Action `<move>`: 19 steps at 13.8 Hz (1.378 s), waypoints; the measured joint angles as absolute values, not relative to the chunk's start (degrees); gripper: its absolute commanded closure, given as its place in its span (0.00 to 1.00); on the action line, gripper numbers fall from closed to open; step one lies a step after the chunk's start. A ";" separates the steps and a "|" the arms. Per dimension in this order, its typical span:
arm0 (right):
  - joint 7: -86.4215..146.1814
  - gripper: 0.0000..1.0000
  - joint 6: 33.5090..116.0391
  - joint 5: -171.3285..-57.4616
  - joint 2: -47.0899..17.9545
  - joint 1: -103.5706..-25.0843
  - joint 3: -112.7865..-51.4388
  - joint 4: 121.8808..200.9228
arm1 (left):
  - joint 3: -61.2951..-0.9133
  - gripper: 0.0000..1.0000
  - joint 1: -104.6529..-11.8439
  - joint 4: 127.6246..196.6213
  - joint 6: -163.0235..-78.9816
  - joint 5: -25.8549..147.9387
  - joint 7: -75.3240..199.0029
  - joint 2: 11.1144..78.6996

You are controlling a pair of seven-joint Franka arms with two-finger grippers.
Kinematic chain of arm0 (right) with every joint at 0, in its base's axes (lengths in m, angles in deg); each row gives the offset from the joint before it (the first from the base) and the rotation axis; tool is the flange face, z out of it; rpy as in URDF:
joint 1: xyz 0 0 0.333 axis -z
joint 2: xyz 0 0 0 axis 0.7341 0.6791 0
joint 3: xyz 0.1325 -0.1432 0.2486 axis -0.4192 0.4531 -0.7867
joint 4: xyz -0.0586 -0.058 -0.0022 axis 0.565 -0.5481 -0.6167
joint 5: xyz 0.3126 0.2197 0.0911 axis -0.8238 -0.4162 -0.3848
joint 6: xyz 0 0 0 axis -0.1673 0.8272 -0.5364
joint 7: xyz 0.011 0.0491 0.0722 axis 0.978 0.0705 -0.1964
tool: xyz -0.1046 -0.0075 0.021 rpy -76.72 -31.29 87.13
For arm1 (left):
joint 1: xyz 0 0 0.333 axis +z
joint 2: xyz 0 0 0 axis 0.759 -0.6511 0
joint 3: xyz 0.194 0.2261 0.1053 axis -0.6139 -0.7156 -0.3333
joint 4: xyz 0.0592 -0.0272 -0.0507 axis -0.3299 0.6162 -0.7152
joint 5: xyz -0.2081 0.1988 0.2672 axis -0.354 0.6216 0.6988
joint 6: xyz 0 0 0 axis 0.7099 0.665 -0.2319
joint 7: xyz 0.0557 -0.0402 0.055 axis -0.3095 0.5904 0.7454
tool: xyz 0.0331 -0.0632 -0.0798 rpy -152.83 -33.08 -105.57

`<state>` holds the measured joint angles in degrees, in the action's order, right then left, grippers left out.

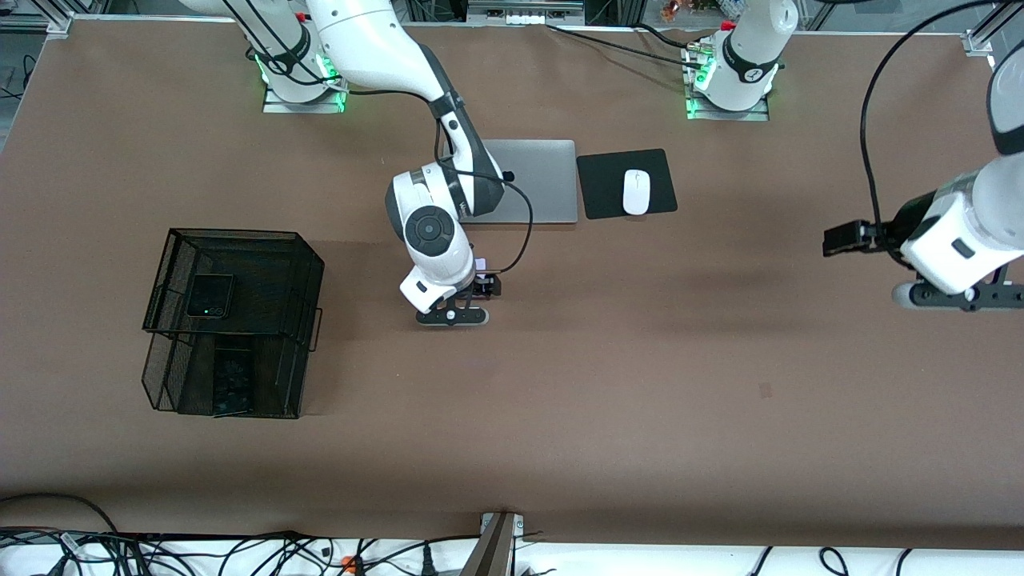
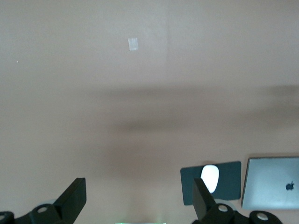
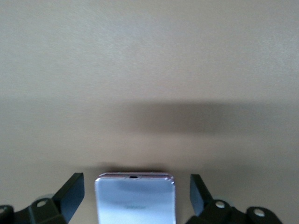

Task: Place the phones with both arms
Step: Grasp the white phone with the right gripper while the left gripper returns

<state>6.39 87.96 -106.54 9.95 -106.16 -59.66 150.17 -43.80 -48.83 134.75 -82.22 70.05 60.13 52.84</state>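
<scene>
The pale lavender-white phone point(image 3: 135, 198) lies flat on the brown table point(image 1: 640, 384), nearer the front camera than the silver laptop point(image 1: 536, 180), and sits directly under the right gripper point(image 1: 472, 298). In the right wrist view it rests between the two fingers point(image 3: 70, 193), which stand wide apart on either side of its long edges without touching it. It looks like a thin, rigid slab with a glossy, probably slippery face, light but liable to skid or scratch; the sensible hold is across its narrow width, pads on the two side edges near the middle, low enough to catch the thin rim.

The small squarish black phone point(image 1: 210, 295) already lies on the upper level of the black mesh basket point(image 1: 308, 264), which stands toward the right arm's end of the table from the laptop. A long dark slab point(image 1: 232, 384) seems to lie in the lower level, though the mesh obscures it.

The left gripper point(image 1: 848, 238) hangs over bare table toward the left arm's end from the laptop, fingers point(image 2: 72, 198) spread and empty; that arm is moving. A white mouse point(image 1: 636, 192) sits on a black pad point(image 1: 664, 164) beside the laptop.
</scene>
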 measured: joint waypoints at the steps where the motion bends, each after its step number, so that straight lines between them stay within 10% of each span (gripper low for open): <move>1: 9.08 0.00 87.94 -106.54 9.94 -106.01 -59.62 150.45 | -43.75 0.00 -48.78 136.54 -82.38 70.04 59.93 54.55; 16: 13.70 0.02 87.84 -109.24 9.94 -106.26 -61.72 153.01 | -44.01 0.00 -47.82 140.79 -83.59 70.03 56.76 58.39; 17: 13.71 0.09 87.84 -109.24 9.94 -106.39 -61.77 153.33 | -44.37 0.00 -47.77 141.31 -83.57 70.03 55.31 58.94; 19: 13.77 0.68 88.02 -109.23 9.91 -106.62 -61.73 153.71 | -44.86 0.00 -47.74 142.73 -83.57 70.03 53.87 60.28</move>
